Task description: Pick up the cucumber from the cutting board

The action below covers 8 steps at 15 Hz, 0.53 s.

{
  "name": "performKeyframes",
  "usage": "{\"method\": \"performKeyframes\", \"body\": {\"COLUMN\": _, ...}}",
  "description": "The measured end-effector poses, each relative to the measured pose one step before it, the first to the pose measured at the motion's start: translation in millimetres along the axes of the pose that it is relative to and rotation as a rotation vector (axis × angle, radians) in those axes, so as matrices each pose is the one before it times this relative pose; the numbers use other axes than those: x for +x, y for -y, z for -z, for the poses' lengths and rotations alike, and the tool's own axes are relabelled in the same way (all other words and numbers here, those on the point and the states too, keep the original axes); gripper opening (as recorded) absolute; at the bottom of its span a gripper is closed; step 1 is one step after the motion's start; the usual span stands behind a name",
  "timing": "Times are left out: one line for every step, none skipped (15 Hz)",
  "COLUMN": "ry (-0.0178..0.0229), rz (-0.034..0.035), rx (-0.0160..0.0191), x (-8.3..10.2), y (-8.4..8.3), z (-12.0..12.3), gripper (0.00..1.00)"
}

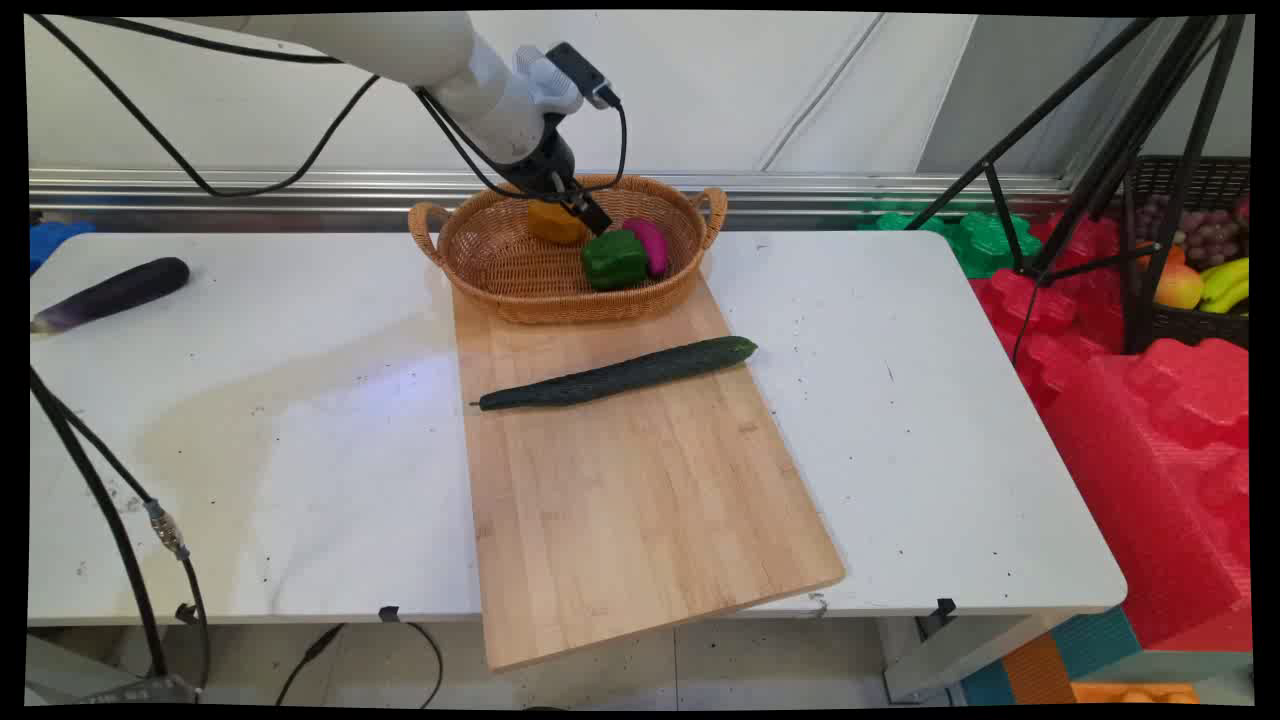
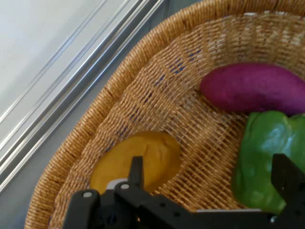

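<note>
The wicker basket (image 1: 545, 275) sat at the bench's (image 1: 250, 420) far edge, on the end of a wooden cutting board (image 1: 640, 500), and the tool (image 1: 580, 208) hung inside it, fingers spread and empty. An orange-yellow vegetable (image 2: 138, 160) lay by one finger, a green bell pepper (image 2: 269, 157) by the other, a purple sweet potato (image 2: 255, 88) just beyond. A cucumber (image 1: 620, 375) lay across the board; an eggplant (image 1: 115, 292) far left.
</note>
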Motion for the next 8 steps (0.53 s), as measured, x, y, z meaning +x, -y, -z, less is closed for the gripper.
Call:
{"method": "performKeyframes", "body": {"ry": -0.00847, "rz": 0.00524, "rx": -0.00677, "x": 0.71, "y": 0.27, "z": 4.19, "gripper": 1.00}}
{"method": "performKeyframes", "body": {"ry": -0.00593, "rz": 0.00309, "rx": -0.00412, "x": 0.57, "y": 0.29, "z": 2.97, "gripper": 1.00}}
{"method": "performKeyframes", "body": {"ry": -0.00851, "rz": 0.00419, "rx": -0.00623, "x": 0.40, "y": 0.56, "z": 5.22, "gripper": 1.00}}
{"method": "performKeyframes", "body": {"ry": -0.01073, "rz": 0.00322, "rx": -0.00823, "x": 0.49, "y": 0.58, "z": 7.93, "gripper": 1.00}}
{"method": "performKeyframes", "body": {"ry": -0.00844, "rz": 0.00072, "rx": -0.00881, "x": -0.59, "y": 0.14, "z": 8.22, "gripper": 1.00}}
{"method": "performKeyframes", "body": {"ry": -0.00509, "rz": -0.00201, "rx": -0.00823, "x": -0.63, "y": -0.40, "z": 6.71, "gripper": 1.00}}
{"method": "performKeyframes", "body": {"ry": -0.00478, "rz": -0.00342, "rx": -0.00813, "x": -0.11, "y": -1.05, "z": 5.41, "gripper": 1.00}}
{"method": "performKeyframes", "body": {"ry": -0.00606, "rz": -0.00382, "rx": -0.01324, "x": -1.14, "y": -1.73, "z": 9.13, "gripper": 1.00}}
